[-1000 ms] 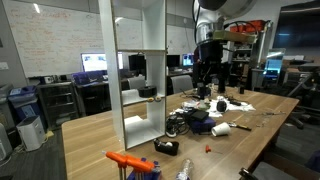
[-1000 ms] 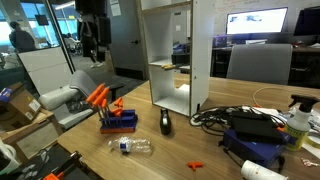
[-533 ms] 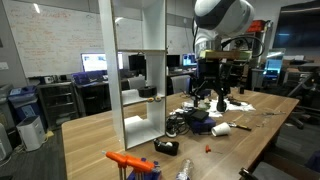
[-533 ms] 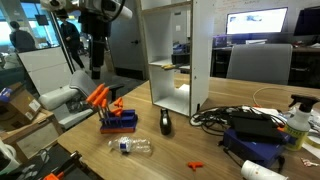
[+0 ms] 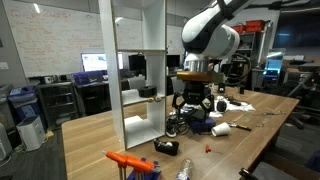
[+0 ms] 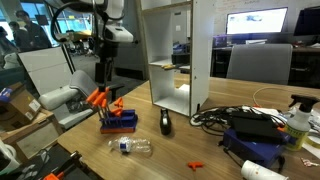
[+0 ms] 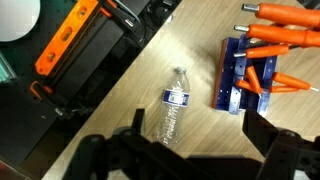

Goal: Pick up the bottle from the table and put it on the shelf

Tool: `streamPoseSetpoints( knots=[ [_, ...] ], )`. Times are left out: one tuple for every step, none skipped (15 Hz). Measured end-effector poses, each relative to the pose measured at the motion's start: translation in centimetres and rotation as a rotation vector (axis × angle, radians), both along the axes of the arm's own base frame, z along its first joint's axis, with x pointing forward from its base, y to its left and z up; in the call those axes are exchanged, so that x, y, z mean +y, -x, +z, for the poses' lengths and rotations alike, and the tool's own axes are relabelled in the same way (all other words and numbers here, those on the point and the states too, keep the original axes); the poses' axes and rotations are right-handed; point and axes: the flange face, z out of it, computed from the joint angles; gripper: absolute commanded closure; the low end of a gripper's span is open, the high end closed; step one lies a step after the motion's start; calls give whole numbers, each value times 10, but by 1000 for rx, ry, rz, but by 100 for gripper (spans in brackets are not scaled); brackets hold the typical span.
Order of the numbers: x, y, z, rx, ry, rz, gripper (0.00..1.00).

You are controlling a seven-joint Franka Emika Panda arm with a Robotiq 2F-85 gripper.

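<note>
The task was barely begun: the bottle [image 7: 175,104] lay untouched on its side on the counter [image 7: 195,45], beside a blue tool rack [image 7: 232,85], while the hand [image 7: 195,130] hung above it, fingers spread and empty, and the shelf [image 6: 200,50] awaited it.

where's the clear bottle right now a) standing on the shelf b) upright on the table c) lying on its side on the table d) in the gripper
c: the bottle lies flat on the table, with the open gripper above it, not holding it.
</note>
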Motion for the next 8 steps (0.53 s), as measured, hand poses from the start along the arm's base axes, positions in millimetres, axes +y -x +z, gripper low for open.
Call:
streamPoseSetpoints(
  knots=[
    [0,-2,-9,-5,11,-34,0],
    [0,-3,-19,-9,20,-68,0],
    [-1,-3,-30,-13,29,-99,0],
    [-2,-3,-41,-15,38,-127,0],
    [-3,-2,-53,-17,47,-153,0],
    [-4,-2,-65,-19,57,-176,0],
    [-6,-1,-78,-19,67,-195,0],
    [-7,0,-91,-18,77,-212,0]
  ],
)
